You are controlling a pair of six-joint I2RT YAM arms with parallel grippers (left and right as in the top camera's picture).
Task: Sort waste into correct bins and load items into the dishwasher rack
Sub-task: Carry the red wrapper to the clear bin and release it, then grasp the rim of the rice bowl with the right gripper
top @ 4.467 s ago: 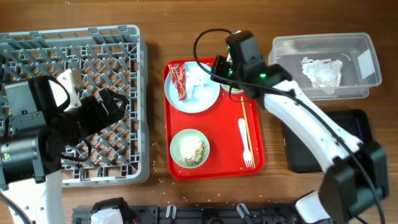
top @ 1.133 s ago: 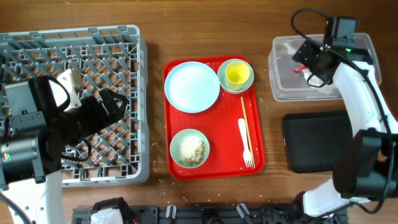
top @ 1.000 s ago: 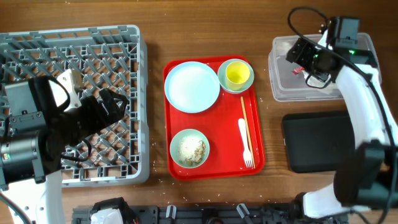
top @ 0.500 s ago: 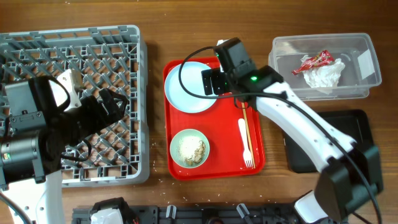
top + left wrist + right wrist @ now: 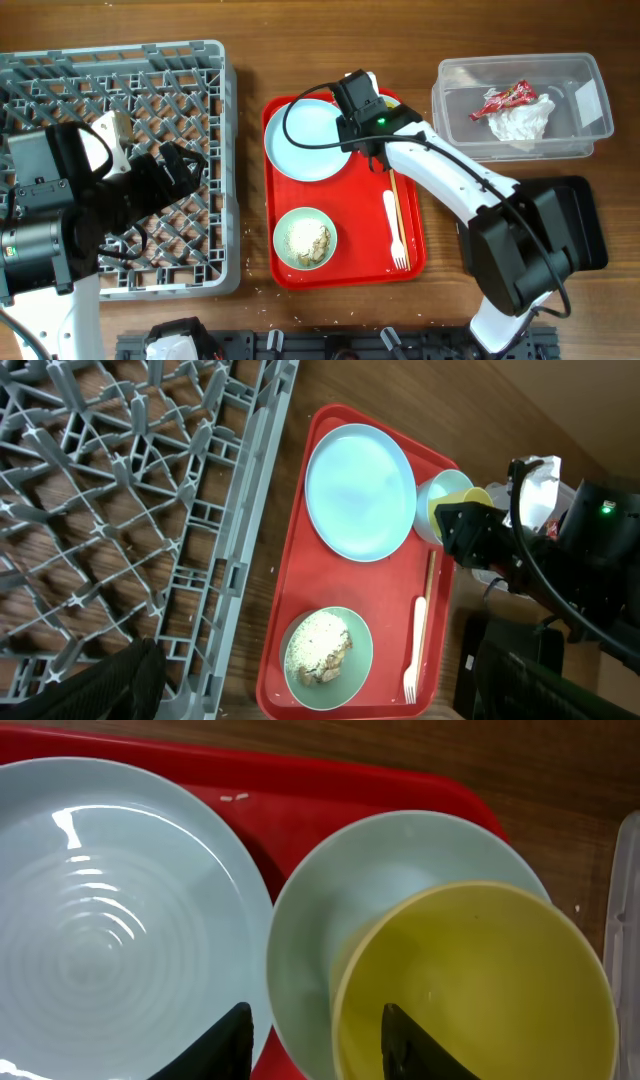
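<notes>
My right gripper (image 5: 360,103) hovers over the yellow cup (image 5: 480,980), which stands in a pale bowl (image 5: 320,910) at the red tray's far right corner. Its jaws are open: one finger hangs inside the cup, the other outside the bowl beside the white plate (image 5: 310,140). A green bowl of rice scraps (image 5: 305,240), a white fork (image 5: 393,232) and chopsticks (image 5: 391,190) lie on the tray. The red wrapper (image 5: 505,98) and napkin (image 5: 522,122) sit in the clear tub (image 5: 590,140). My left gripper (image 5: 325,680) is wide open above the grey rack (image 5: 120,80), holding nothing.
The red tray (image 5: 415,255) lies between the rack and the bins. The black tray (image 5: 580,225) sits at the near right, partly under my right arm. Rice crumbs dot the wood near the table's front edge.
My right arm left the clear tub, where the red wrapper now lies, and swung left to the red tray. It has shifted onto the cup and bowl, its jaws wider. The left arm is still.
</notes>
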